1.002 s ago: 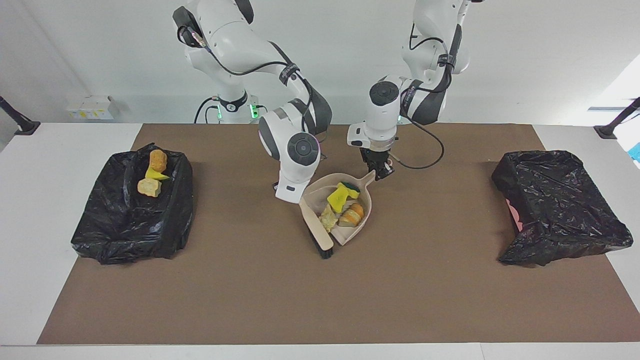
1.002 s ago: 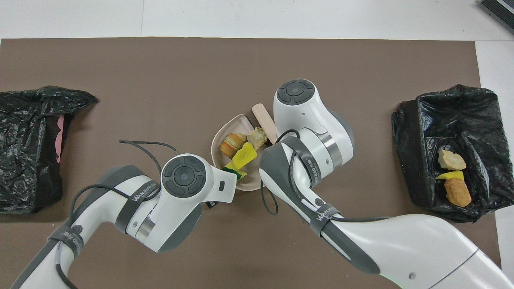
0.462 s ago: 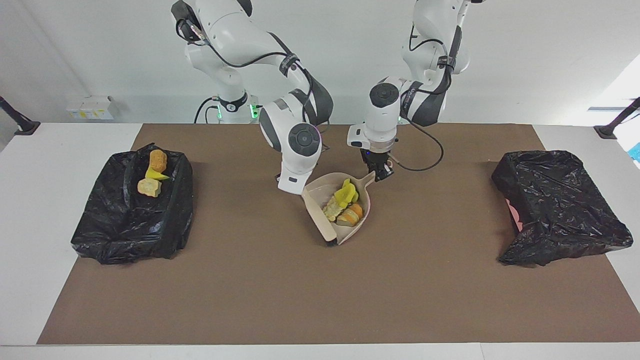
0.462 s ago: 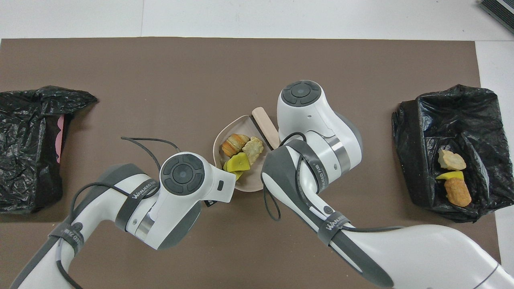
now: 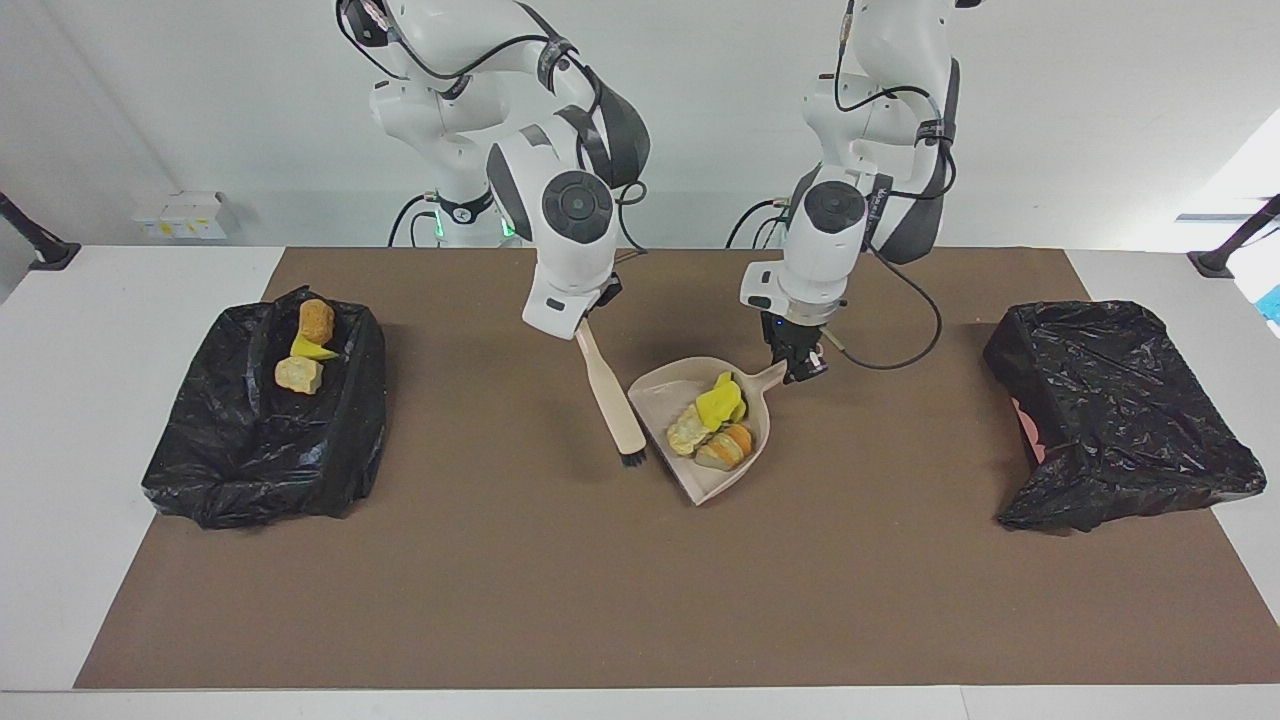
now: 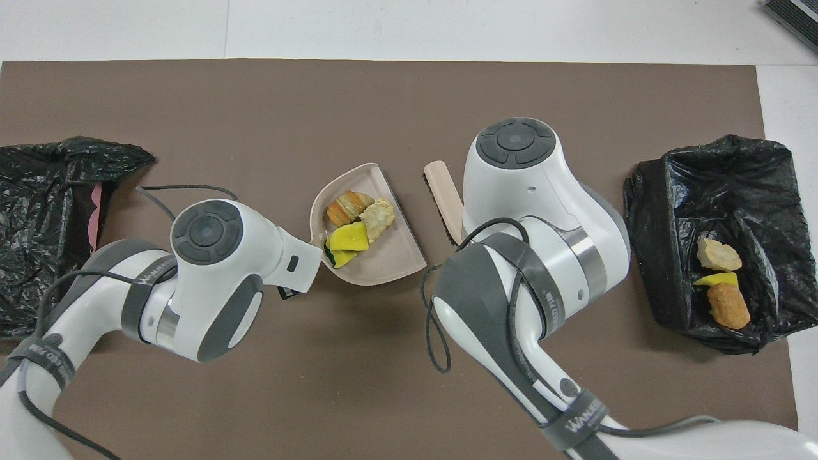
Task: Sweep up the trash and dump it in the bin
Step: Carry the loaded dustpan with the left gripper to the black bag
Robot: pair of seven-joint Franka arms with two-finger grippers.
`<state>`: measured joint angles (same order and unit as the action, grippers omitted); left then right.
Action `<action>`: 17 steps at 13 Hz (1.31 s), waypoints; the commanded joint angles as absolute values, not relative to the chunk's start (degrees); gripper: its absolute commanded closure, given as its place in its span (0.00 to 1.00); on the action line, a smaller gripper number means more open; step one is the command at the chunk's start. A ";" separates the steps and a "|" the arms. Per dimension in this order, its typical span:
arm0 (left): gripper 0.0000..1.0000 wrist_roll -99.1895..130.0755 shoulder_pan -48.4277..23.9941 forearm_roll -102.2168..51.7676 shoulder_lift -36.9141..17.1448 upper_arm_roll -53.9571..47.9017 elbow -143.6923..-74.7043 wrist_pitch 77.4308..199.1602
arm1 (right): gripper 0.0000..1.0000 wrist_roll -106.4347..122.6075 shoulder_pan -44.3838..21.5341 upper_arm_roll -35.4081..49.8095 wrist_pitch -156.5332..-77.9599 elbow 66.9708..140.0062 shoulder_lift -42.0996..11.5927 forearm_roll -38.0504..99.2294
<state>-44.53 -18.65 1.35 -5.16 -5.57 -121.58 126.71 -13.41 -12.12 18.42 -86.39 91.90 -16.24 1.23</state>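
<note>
- Your left pincer point(image 5: 797, 370) pinches the dustpan point(image 5: 712, 425) handle: keep it level so the trash point(image 5: 716, 424) stays in.
- Right pincer point(image 5: 583, 325) pinches the brush point(image 5: 612, 400); hold it beside the dustpan.

Wall: we see a plain white wall point(image 5: 700, 120) above the table.
Table: white point(image 5: 120, 300), under a brown mat point(image 5: 560, 580).
Light: bright, even.

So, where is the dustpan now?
The dustpan, loaded with trash, is mid-table, its handle in the left gripper, beside the brush.
</note>
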 commanded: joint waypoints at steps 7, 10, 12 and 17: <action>1.00 -68.45 -4.67 -0.09 -4.57 -5.45 -112.25 114.97 | 1.00 -38.29 -25.65 18.81 -96.58 106.07 -6.77 11.95; 1.00 -76.35 0.68 -1.74 -5.01 -5.36 -107.51 110.67 | 1.00 -44.11 -29.70 18.81 -99.31 108.71 -7.03 12.92; 1.00 -84.16 5.34 -2.55 -5.36 -5.36 -104.52 107.68 | 1.00 -47.62 -32.50 18.81 -103.24 110.82 -7.56 13.36; 1.00 -95.43 14.22 -2.55 -7.20 -5.36 -98.02 102.41 | 1.00 -51.41 -36.56 18.81 -111.44 115.04 -8.88 13.45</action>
